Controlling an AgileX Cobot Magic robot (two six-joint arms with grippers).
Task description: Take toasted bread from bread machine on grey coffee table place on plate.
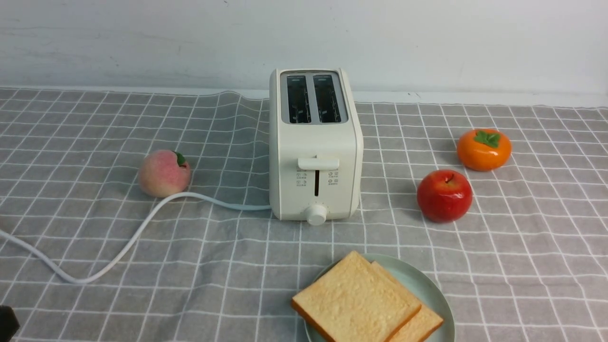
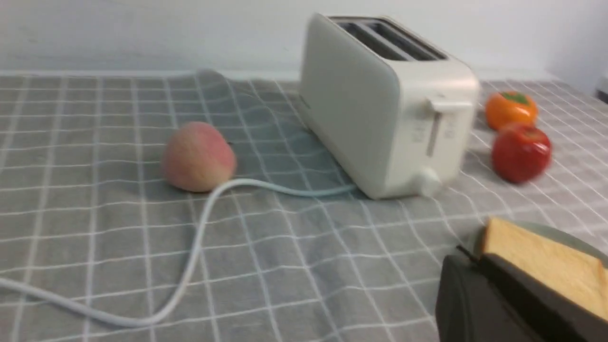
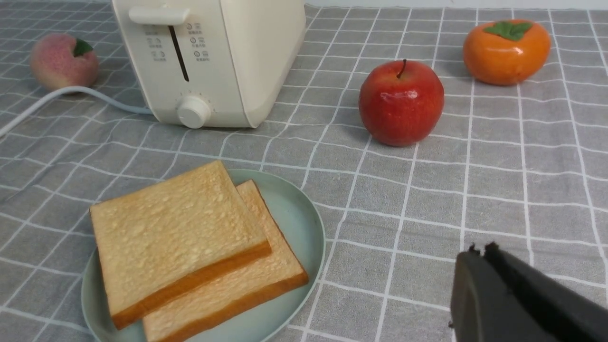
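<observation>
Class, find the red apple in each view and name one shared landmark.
Front view: red apple, right of the bread machine, nearer than the persimmon.
Left wrist view: red apple beside the persimmon.
Right wrist view: red apple between bread machine and persimmon.
Shared landmark: the bread machine.

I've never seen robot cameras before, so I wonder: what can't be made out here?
Plate: near rim cut off by front view's bottom edge.
Lower toast slice: mostly covered by upper slice.
Toaster button labels: too small, front view.
Cord: far end runs off front view's left edge.
Apple: blurred, left wrist view.
</observation>
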